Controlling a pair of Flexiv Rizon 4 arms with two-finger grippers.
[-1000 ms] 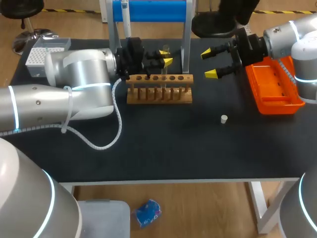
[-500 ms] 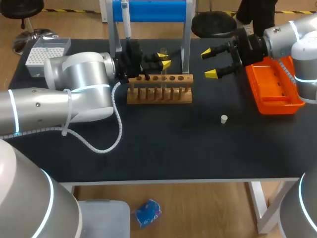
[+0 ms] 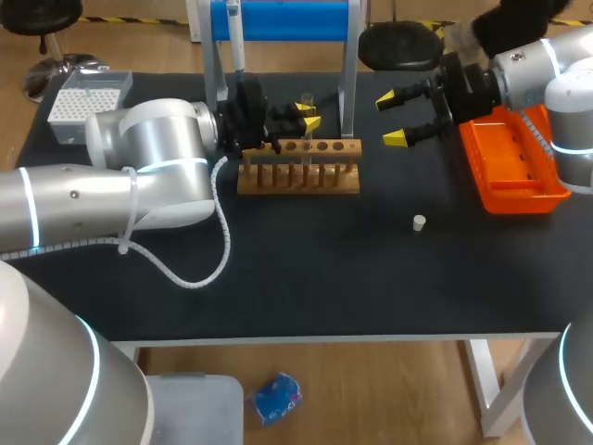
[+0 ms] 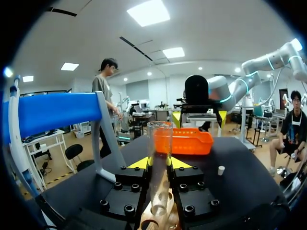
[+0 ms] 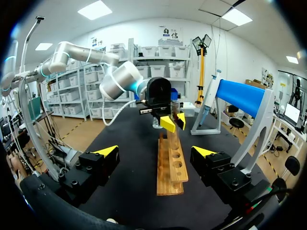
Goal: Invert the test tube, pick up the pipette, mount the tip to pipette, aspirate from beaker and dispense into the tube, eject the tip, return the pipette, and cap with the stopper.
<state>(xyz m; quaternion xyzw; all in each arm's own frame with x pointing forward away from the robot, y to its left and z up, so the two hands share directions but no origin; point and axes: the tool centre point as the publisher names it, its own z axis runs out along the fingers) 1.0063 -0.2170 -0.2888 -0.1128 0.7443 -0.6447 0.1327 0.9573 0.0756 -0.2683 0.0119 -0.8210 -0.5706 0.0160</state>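
Observation:
My left gripper [image 3: 307, 114] is shut on a clear glass test tube [image 3: 307, 95] just above the left half of the wooden rack [image 3: 298, 176]. In the left wrist view the test tube [image 4: 159, 139] stands upright between the yellow tips of the left gripper [image 4: 159, 164], mouth up, over the rack [image 4: 158, 223]. My right gripper [image 3: 394, 118] hangs open right of the rack, holding nothing; its own view shows the right gripper [image 5: 156, 152] facing along the rack [image 5: 170, 167] toward the left gripper [image 5: 172, 122]. The white stopper [image 3: 419, 222] lies on the mat. The pipette [image 3: 235, 37] hangs on the blue stand [image 3: 278, 19].
An orange tray [image 3: 514, 167] sits at the table's right edge, under my right arm. A white tip box [image 3: 82, 102] stands at the back left. The stand's legs [image 3: 348, 83] rise just behind the rack. A cable loops off my left arm [image 3: 199, 269] onto the mat.
My left gripper has barely moved over the rack with the tube still in it. The right arm has not moved.

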